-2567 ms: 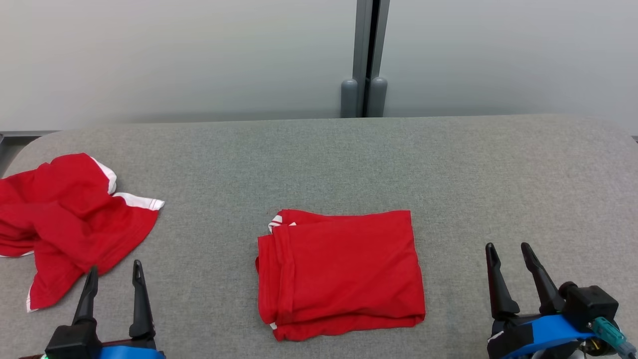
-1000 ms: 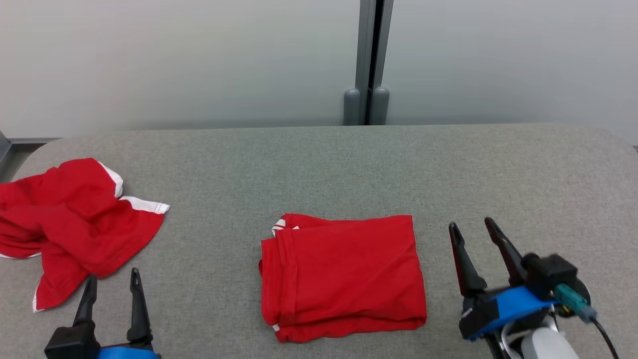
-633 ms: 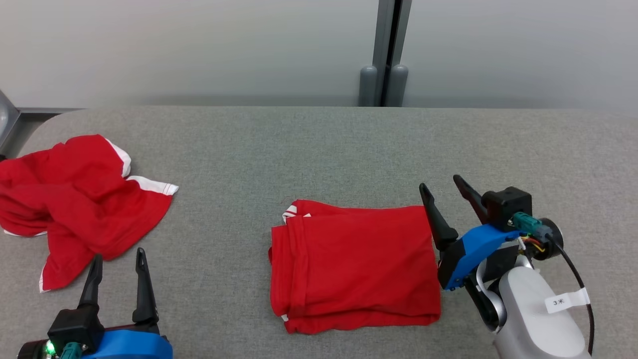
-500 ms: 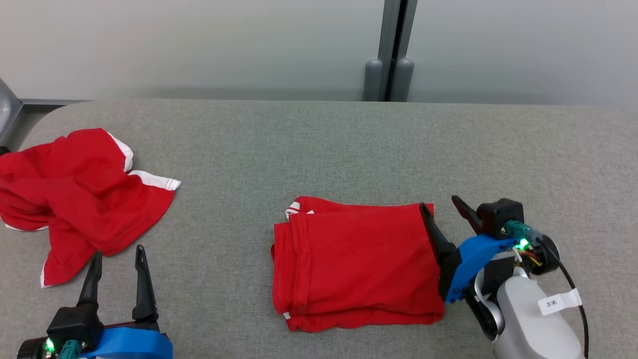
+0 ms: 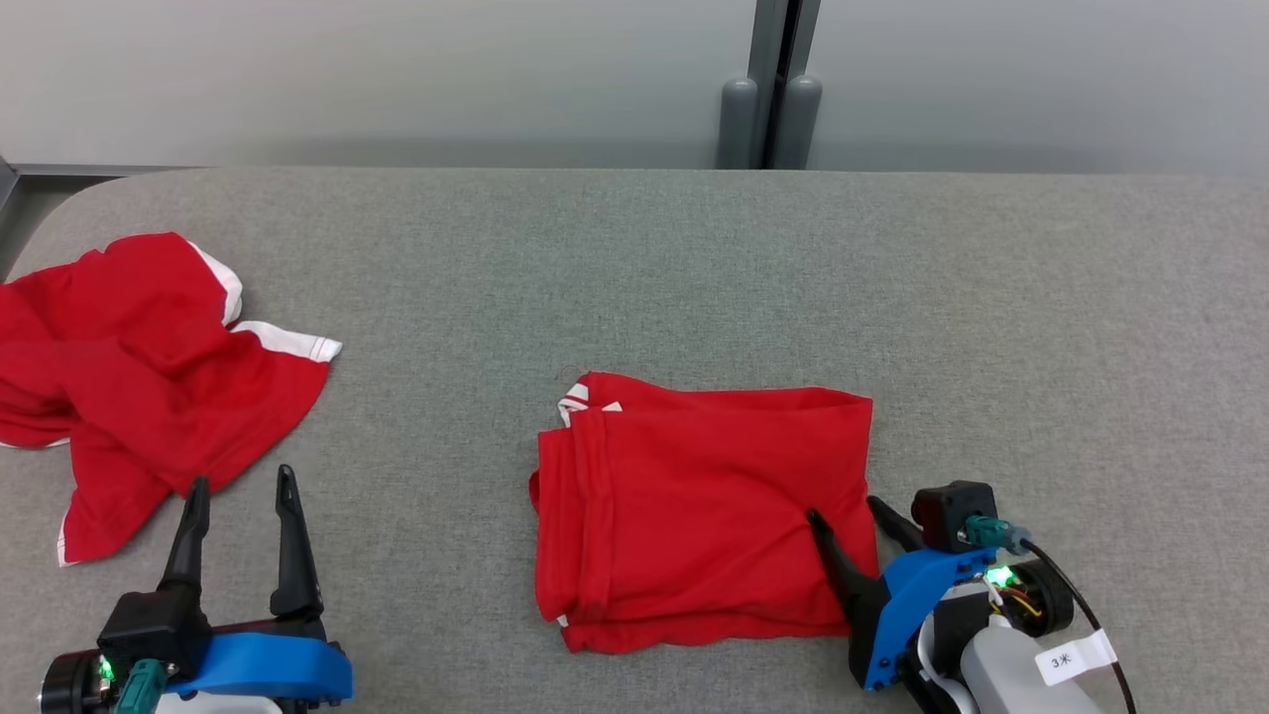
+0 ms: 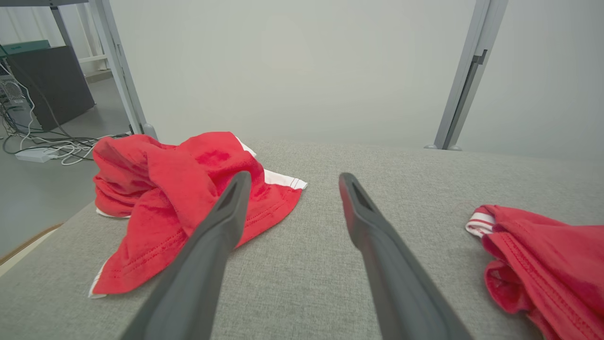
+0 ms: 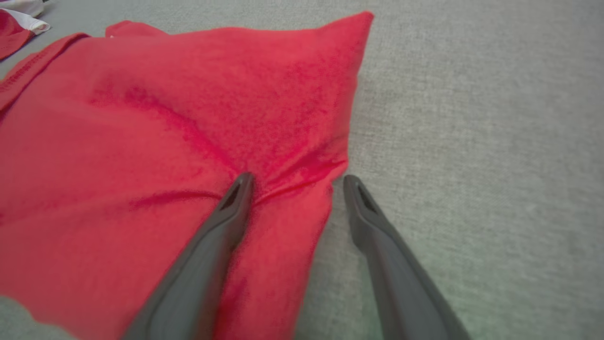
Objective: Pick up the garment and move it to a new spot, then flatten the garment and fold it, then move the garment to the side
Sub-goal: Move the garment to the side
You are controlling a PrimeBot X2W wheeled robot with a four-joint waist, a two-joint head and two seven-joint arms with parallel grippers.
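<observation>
The folded red garment lies flat mid-tabletop. Its right edge is straddled by the spread right pincer, with one finger pressed on the cloth and the other just off it. Every layer should be caught before closing, and the stack then slid low so that the fold is not undone.

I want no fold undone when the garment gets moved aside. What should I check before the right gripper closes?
1. Right gripper open: ok.
2. It straddles the folded garment at its right edge, one finger on the cloth, the other on the table: ok.
3. Fold neat: ok, slight wrinkle at the pressing finger.
4. All layers between the jaws: cannot tell.
5. Left gripper open, away from the folded garment: ok.
6. Crumpled garment apart from the folded one: ok.
</observation>
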